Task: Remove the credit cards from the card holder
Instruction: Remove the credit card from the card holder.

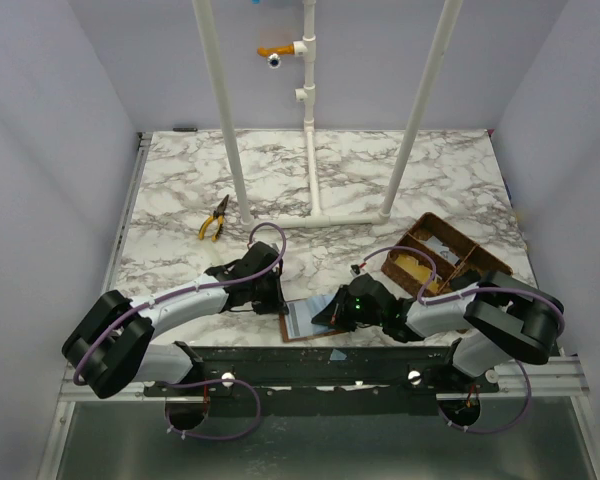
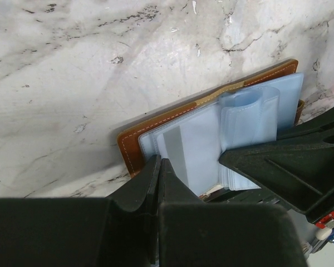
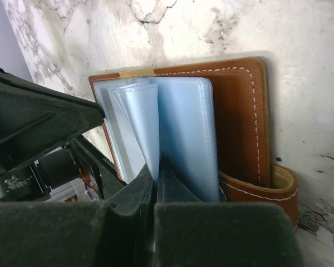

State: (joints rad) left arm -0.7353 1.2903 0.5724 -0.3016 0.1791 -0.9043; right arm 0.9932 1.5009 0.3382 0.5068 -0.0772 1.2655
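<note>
The card holder [image 1: 298,322] lies open near the table's front edge, brown leather [image 3: 242,122] with blue-grey clear pockets [image 2: 250,114] fanned up. A pale grey card [image 2: 175,149] shows inside one pocket of its left half. My left gripper [image 2: 158,162] is shut with nothing between its jaws, its tips resting on that left half by the leather border [image 2: 128,147]. My right gripper [image 3: 156,167] is shut on one thin clear pocket leaf, lifted off the right half. The snap tab [image 3: 278,192] curls beside it. In the top view the two grippers [image 1: 283,303] [image 1: 327,314] meet over the holder.
A brown woven divided basket [image 1: 477,262] stands at the right, a flat yellowish piece [image 1: 411,263] and a pale one [image 1: 441,243] in its compartments. Yellow-handled pliers [image 1: 214,220] lie at the left. A white pipe frame [image 1: 315,205] stands mid-table.
</note>
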